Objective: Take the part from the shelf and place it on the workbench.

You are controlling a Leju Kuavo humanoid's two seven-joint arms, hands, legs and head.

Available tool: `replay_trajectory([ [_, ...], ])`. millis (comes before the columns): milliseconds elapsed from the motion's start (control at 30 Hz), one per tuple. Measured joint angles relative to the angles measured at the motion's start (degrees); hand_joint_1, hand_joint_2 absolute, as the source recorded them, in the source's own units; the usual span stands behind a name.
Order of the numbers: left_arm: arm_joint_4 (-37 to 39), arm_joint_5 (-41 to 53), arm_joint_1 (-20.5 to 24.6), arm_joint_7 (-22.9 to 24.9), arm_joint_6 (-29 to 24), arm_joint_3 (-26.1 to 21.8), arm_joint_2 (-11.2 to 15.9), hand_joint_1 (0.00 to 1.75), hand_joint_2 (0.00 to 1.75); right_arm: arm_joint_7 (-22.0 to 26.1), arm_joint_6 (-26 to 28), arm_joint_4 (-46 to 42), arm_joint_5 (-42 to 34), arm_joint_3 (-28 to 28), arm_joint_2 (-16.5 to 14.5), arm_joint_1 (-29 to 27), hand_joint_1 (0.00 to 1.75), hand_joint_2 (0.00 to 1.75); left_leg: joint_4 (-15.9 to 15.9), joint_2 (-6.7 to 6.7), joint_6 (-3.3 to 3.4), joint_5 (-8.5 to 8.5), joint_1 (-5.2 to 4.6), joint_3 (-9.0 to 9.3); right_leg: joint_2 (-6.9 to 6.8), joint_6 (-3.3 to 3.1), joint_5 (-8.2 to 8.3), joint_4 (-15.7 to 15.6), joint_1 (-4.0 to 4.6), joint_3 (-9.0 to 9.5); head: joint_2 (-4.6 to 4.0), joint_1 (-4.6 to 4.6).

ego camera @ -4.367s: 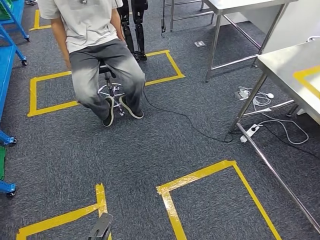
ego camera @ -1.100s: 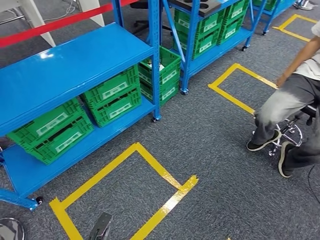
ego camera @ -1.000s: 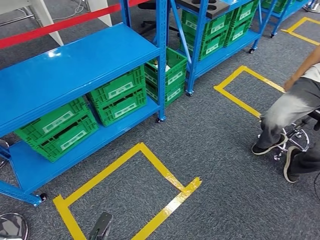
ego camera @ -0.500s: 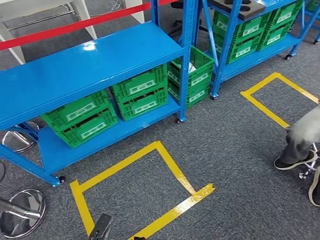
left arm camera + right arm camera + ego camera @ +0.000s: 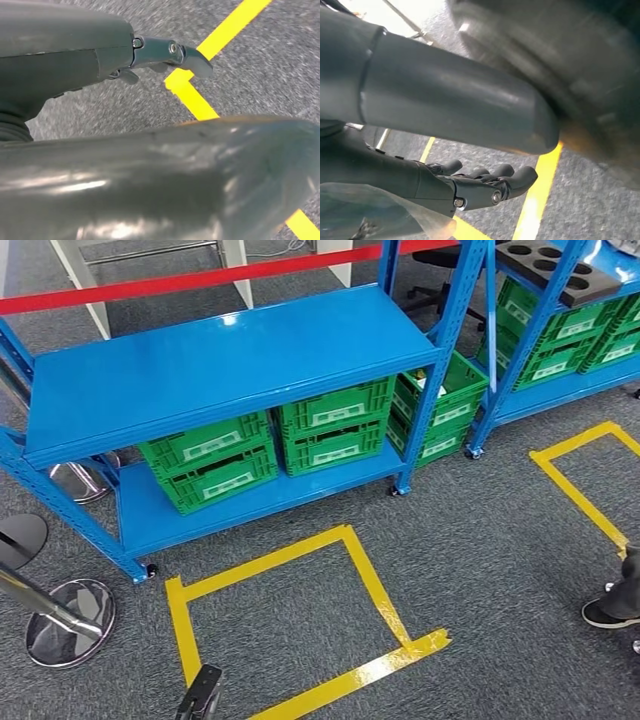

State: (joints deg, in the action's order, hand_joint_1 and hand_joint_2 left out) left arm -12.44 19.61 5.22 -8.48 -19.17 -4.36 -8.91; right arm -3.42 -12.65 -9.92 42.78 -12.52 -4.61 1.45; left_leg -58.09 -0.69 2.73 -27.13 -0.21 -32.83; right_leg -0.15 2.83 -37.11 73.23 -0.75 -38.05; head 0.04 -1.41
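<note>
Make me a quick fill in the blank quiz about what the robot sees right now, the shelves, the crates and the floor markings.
1. The crates on the near shelf's lower level are ____ in colour.
2. The rectangle of tape marked on the carpet in front of that shelf is ____.
3. The long bar running behind the shelf is ____.
4. The dark tray with round holes sits on the ____ of the two shelf units.

Missing words: green; yellow; red; farther

My left hand [image 5: 113,55] and right hand [image 5: 444,185] both hang down by my sides, fingers loosely stretched out, holding nothing.
</note>
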Motion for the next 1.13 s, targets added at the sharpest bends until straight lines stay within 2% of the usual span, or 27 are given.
replay_trajectory([
  [33,0.0,-0.1,-0.02,-0.01,-0.01,-0.11,-0.01,0.0,0.0,0.01,0.51,0.0,0.1,0.0,0.02,-0.07,0.0,0.0,-0.09,-0.31,-0.1,-0.11,0.06,0.07,0.0,0.13,1.77,-1.47,-0.08,0.18,0.0,0.01],
  [67,0.0,-0.21,-0.03,-0.03,-0.04,-0.21,-0.01,0.0,0.0,0.01,0.87,0.0,0.2,0.0,0.04,-0.12,0.0,0.0,-0.26,-0.59,-0.31,-0.3,0.16,0.15,0.03,0.29,4.18,-4.68,-0.21,1.28,0.0,0.02],
  [133,0.0,-0.38,-0.02,-0.16,-0.2,-0.33,0.01,0.0,0.0,0.03,1.22,0.01,0.35,0.0,0.03,-0.11,0.0,0.0,-0.89,-1.01,-1.0,-0.85,0.15,0.07,0.53,0.43,6.98,-11.08,-0.44,4.03,0.0,0.16],
  [167,0.0,-0.42,-0.03,-0.25,-0.32,-0.39,0.0,0.0,0.0,0.07,1.27,0.02,0.39,0.0,0.01,-0.06,0.0,0.0,-1.2,-1.13,-1.33,-1.06,0.05,-0.08,0.8,0.22,7.33,-12.89,-0.52,4.89,0.0,0.19],
  [200,0.0,-0.43,-0.05,-0.32,-0.41,-0.46,0.01,0.0,0.0,0.12,1.26,0.03,0.41,0.0,-0.03,-0.02,0.0,0.0,-1.41,-1.22,-1.59,-1.15,-0.09,-0.22,1.03,-0.1,7.02,-13.43,-0.51,5.22,0.0,0.12],
  [267,0.0,-0.45,-0.16,-0.37,-0.51,-0.61,0.02,0.0,0.0,0.19,1.18,0.04,0.42,0.0,-0.05,-0.06,0.0,0.0,-1.61,-1.32,-1.92,-1.23,-0.12,-0.36,0.92,-0.91,7.08,-13.57,-0.55,5.32,0.0,-0.09],
  [333,0.0,-0.46,-0.23,-0.37,-0.54,-0.68,0.04,0.0,0.0,0.2,1.11,0.03,0.44,0.0,-0.03,-0.18,0.0,0.0,-3.41,-0.87,-2.41,-2.4,0.0,-1.03,0.64,-1.51,7.08,-13.63,-0.64,5.54,0.0,-0.38],
  [367,0.0,-0.46,-0.21,-0.37,-0.54,-0.69,0.04,0.0,0.0,0.22,1.06,0.03,0.44,0.0,-0.02,-0.2,0.0,0.0,-5.82,-0.54,-2.69,-3.7,0.08,-2.08,0.48,-1.8,7.02,-13.69,-0.66,5.69,0.0,-0.55],
  [433,0.0,-0.46,-0.18,-0.37,-0.52,-0.69,0.04,0.0,0.0,0.26,0.93,0.03,0.43,0.0,-0.01,-0.19,0.0,0.0,-12.91,-0.1,-3.03,-6.75,0.21,-5.49,0.16,-2.27,6.79,-13.69,-0.53,5.93,0.0,-0.8],
  [467,0.0,-0.46,-0.23,-0.37,-0.5,-0.69,0.04,0.0,0.0,0.27,0.82,0.03,0.43,0.0,-0.01,-0.21,0.0,0.0,-15.76,-0.05,-3.02,-7.52,0.23,-6.99,0.03,-2.38,6.66,-13.69,-0.45,6.06,0.0,-0.83],
  [500,0.0,-0.46,-0.29,-0.37,-0.49,-0.69,0.04,0.0,0.0,0.27,0.72,0.04,0.43,0.0,-0.01,-0.23,0.0,0.0,-17.01,-0.04,-2.88,-7.31,0.22,-7.8,-0.05,-2.46,6.52,-13.69,-0.36,6.22,0.0,-0.85],
  [533,0.0,-0.46,-0.35,-0.37,-0.47,-0.69,0.04,0.0,0.0,0.27,0.65,0.04,0.43,0.0,-0.01,-0.25,0.0,0.0,-16.2,-0.04,-2.59,-6.0,0.17,-7.66,-0.09,-2.49,6.36,-13.69,-0.25,6.43,0.0,-0.86],
  [600,0.0,-0.46,-0.37,-0.38,-0.46,-0.7,0.07,0.0,0.0,0.27,0.58,0.03,0.43,0.0,-0.01,-0.22,0.0,0.0,-9.88,0.02,-1.58,-1.81,-0.13,-5.11,-0.11,-2.47,6.01,-13.75,-0.04,6.95,0.0,-0.85],
  [633,0.0,-0.46,-0.32,-0.38,-0.46,-0.7,0.12,0.0,0.0,0.27,0.53,0.03,0.43,0.0,-0.03,-0.18,0.0,0.0,-6.6,0.15,-1.0,-0.42,-0.35,-3.65,-0.13,-2.36,5.81,-13.78,0.11,7.17,0.0,-0.83],
  [700,0.0,-0.48,-0.2,-0.42,-0.45,-0.71,0.19,0.0,0.0,0.27,0.41,0.04,0.43,0.0,-0.09,-0.07,0.0,0.0,-2.82,0.39,-0.33,0.02,-0.72,-1.95,-0.23,-1.95,5.6,-13.96,0.19,7.27,0.0,-0.86],
  [800,0.01,-0.48,-0.26,-0.44,-0.34,-0.73,0.19,0.0,0.0,0.27,-0.04,0.03,0.44,0.0,-0.1,0.12,0.0,0.0,-1.12,0.32,-0.24,-0.18,-0.62,-1.1,-0.42,-1.07,5.44,-14.41,0.17,7.46,0.0,-0.9],
  [833,0.01,-0.47,-0.27,-0.44,-0.27,-0.74,0.19,0.0,0.0,0.28,-0.24,0.03,0.44,0.0,-0.09,0.14,0.0,0.0,-0.51,0.29,-0.18,-0.05,-0.44,-0.68,-0.36,-0.77,4.93,-13.71,0.16,7.13,0.0,-0.84],
  [867,0.02,-0.46,-0.22,-0.44,-0.17,-0.76,0.17,0.0,0.0,0.28,-0.42,0.02,0.44,0.0,-0.08,0.19,0.0,0.0,-0.01,0.28,-0.07,0.03,-0.25,-0.28,-0.23,-0.5,3.92,-11.82,0.15,6.11,0.0,-0.77],
  [933,0.02,-0.45,-0.08,-0.45,0.01,-0.79,0.18,0.0,0.0,0.3,-0.67,0.03,0.43,0.0,-0.07,0.22,0.0,0.0,0.23,0.29,0.2,-0.17,-0.19,0.05,-0.03,-0.06,1.06,-4.98,0.07,2.14,0.0,-0.72],
  [967,0.02,-0.45,-0.07,-0.45,0.08,-0.8,0.16,0.0,0.0,0.31,-0.73,0.03,0.42,0.0,-0.07,0.18,0.0,0.0,0.21,0.28,0.3,-0.36,-0.19,0.15,-0.01,0.13,0.1,-1.6,0.05,0.02,0.0,-0.73],
  [1000,0.02,-0.45,-0.12,-0.45,0.12,-0.8,0.16,0.0,0.0,0.32,-0.77,0.04,0.41,0.0,-0.07,0.12,0.0,0.0,0.18,0.25,0.33,-0.56,-0.19,0.33,-0.01,0.29,0.12,0.31,0.03,-1.4,0.0,-0.73],
  [1033,0.02,-0.45,-0.19,-0.45,0.15,-0.8,0.15,0.0,0.0,0.31,-0.8,0.04,0.41,0.0,-0.04,0.05,0.0,0.0,0.14,0.19,0.27,-0.82,-0.16,0.59,-0.01,0.41,1.36,0.07,0.0,-1.76,0.0,-0.73],
  [1100,0.02,-0.45,-0.27,-0.45,0.15,-0.81,0.14,0.0,0.0,0.28,-0.81,0.04,0.43,0.0,0.05,0.0,0.0,0.0,-0.08,0.02,-0.07,-1.52,-0.03,1.33,-0.02,0.53,5.95,-6.14,-0.15,0.53,0.0,-0.71],
  [1133,0.02,-0.45,-0.28,-0.45,0.15,-0.82,0.14,0.0,0.0,0.27,-0.82,0.04,0.43,0.0,0.09,-0.01,0.0,0.0,-0.16,-0.04,-0.19,-1.73,0.01,1.54,-0.02,0.55,7.34,-8.36,-0.2,1.46,0.0,-0.7],
])
